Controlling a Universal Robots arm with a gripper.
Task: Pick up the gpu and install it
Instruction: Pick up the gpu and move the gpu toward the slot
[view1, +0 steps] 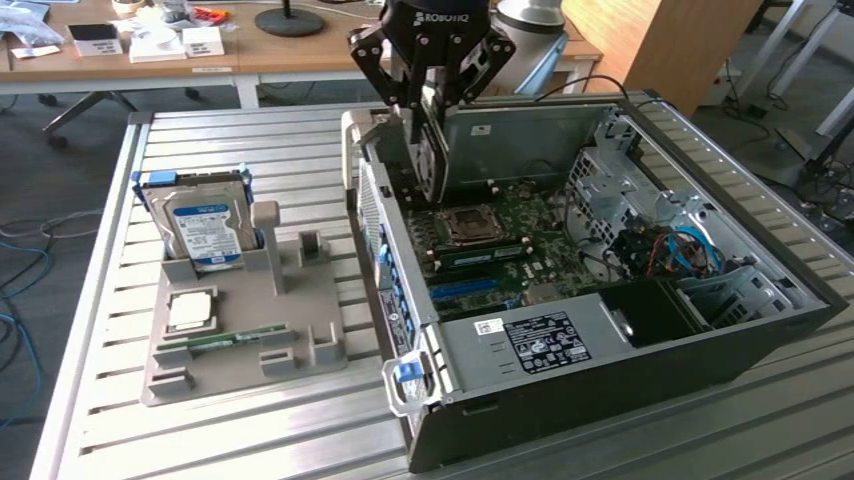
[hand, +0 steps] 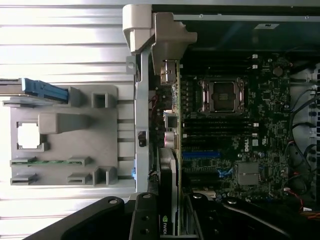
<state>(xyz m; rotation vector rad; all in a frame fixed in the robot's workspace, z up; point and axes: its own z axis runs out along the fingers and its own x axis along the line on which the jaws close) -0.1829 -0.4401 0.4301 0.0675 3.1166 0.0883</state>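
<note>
Holding the gpu (view1: 422, 150) on edge: the gripper (view1: 430, 98) jaws are clamped on its flat faces. The card hangs straight below them, over the motherboard (view1: 494, 240) edge inside the open case (view1: 747, 330). My read: keep it plumb, square the connector edge to the slot and press evenly. The target slot under the card is hidden, and the fan face is unreadable.

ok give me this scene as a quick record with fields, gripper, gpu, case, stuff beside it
gripper: shut on the gpu, above the open case
gpu: held on edge over the motherboard, near the case wall at the exterior view's left; seems not seated
case: on its side, open on top
holder: gray, exterior view's left of the case; holds upright hard drive and memory stick on edge
</note>
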